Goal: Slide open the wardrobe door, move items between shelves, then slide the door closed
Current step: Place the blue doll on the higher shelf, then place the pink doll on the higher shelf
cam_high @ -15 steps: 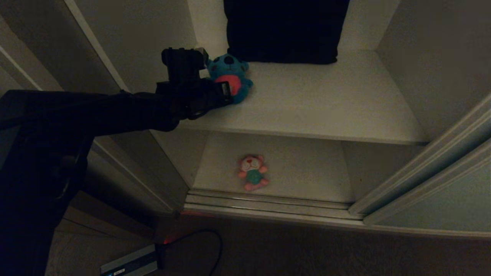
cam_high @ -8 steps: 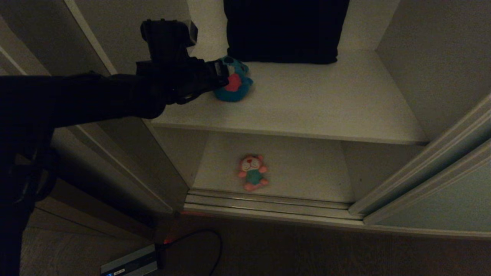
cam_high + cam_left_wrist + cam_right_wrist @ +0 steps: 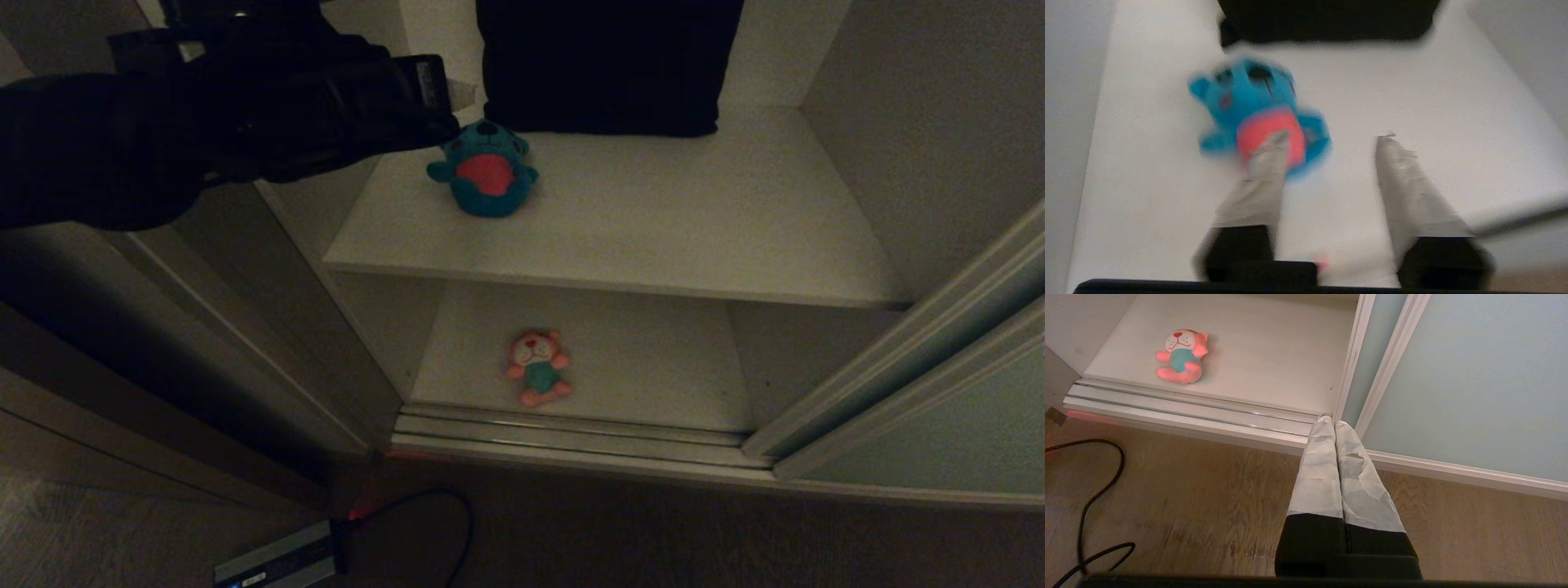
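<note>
The teal bear [image 3: 486, 167] in its red shirt sits alone on the upper shelf [image 3: 653, 220], close to the left wall. My left gripper [image 3: 449, 86] hovers above and to the left of it. In the left wrist view the left gripper [image 3: 1332, 136] is open with only bare shelf between its fingers, and the bear [image 3: 1241, 94] lies beyond one fingertip. The pink toy [image 3: 537, 367] lies on the lower shelf [image 3: 653, 359] near its front edge. The sliding wardrobe door [image 3: 939, 425] stands pushed to the right. My right gripper [image 3: 1331, 420] is shut, parked low over the floor by the door track.
A big dark folded cloth [image 3: 604, 65] fills the back of the upper shelf. The door's floor track [image 3: 571, 437] runs along the wardrobe front. A black cable [image 3: 441, 523] and a flat device [image 3: 277, 559] lie on the wooden floor at the left.
My left arm has risen and drawn back to the left, away from the teal bear. The bear has been let go and now sits free on the upper shelf.
</note>
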You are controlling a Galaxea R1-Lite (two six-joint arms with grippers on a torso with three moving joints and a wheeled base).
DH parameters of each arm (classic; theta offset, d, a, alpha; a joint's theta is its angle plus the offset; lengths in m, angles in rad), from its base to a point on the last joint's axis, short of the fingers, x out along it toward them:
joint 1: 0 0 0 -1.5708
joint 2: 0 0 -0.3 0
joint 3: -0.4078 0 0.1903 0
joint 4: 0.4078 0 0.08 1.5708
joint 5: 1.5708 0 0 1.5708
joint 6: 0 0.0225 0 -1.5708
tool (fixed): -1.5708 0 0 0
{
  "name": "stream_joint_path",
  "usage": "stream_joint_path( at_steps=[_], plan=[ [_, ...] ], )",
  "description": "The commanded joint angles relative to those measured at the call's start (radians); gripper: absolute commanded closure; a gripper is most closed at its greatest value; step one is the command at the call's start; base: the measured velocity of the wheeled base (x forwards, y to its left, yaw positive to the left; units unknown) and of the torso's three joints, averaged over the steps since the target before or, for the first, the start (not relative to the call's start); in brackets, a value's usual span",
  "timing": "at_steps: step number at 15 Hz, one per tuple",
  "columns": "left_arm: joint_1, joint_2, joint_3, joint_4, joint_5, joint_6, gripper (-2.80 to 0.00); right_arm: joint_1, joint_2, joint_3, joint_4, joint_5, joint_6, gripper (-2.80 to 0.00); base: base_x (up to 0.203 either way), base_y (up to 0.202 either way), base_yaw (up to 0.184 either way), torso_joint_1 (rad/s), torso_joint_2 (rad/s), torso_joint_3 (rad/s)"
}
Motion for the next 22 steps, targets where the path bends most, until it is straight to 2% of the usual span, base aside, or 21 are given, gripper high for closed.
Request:
stream_joint_path(
  at_steps=[1, 4, 7, 12, 14, 16, 18, 22],
  plan=[
    [-0.051, -0.195, 0.206, -0.001, -0.002, 0.015, 0.00, 0.000, -0.001, 0.003, 0.000, 0.000, -0.001, 0.00, 0.000, 0.000, 0.000, 0.000, 0.00, 0.000],
    [-0.091, -0.402, 0.462, 0.006, -0.007, -0.007, 0.00, -0.001, -0.001, 0.003, 0.000, 0.000, 0.000, 0.00, 0.000, 0.000, 0.000, 0.000, 0.00, 0.000],
    [-0.083, -0.636, 0.621, 0.092, -0.008, -0.018, 0.00, -0.001, -0.001, 0.003, 0.000, 0.000, 0.000, 0.00, 0.000, 0.000, 0.000, 0.000, 0.00, 0.000],
    [0.066, -1.094, 0.845, 0.407, -0.037, -0.035, 0.00, -0.001, -0.001, 0.003, 0.000, 0.000, -0.002, 0.00, 0.000, 0.000, 0.000, 0.000, 0.00, 0.000],
    [0.179, -1.273, 0.915, 0.556, -0.059, -0.043, 0.00, 0.000, -0.001, 0.003, 0.000, 0.000, 0.000, 0.00, 0.000, 0.000, 0.000, 0.000, 0.00, 0.000],
    [0.299, -1.416, 1.014, 0.639, -0.087, -0.046, 0.00, 0.001, -0.001, 0.003, 0.000, 0.000, 0.000, 0.00, 0.000, 0.000, 0.000, 0.000, 0.00, 0.000],
    [0.383, -1.523, 1.139, 0.641, -0.103, -0.043, 0.00, -0.001, -0.001, 0.003, 0.000, 0.000, -0.001, 0.00, 0.000, 0.000, 0.000, 0.000, 0.00, 0.000],
    [0.430, -1.735, 1.442, 0.541, -0.115, 0.050, 0.00, -0.001, -0.001, 0.003, 0.000, 0.000, 0.000, 0.00, 0.000, 0.000, 0.000, 0.000, 0.00, 0.000]
  ],
)
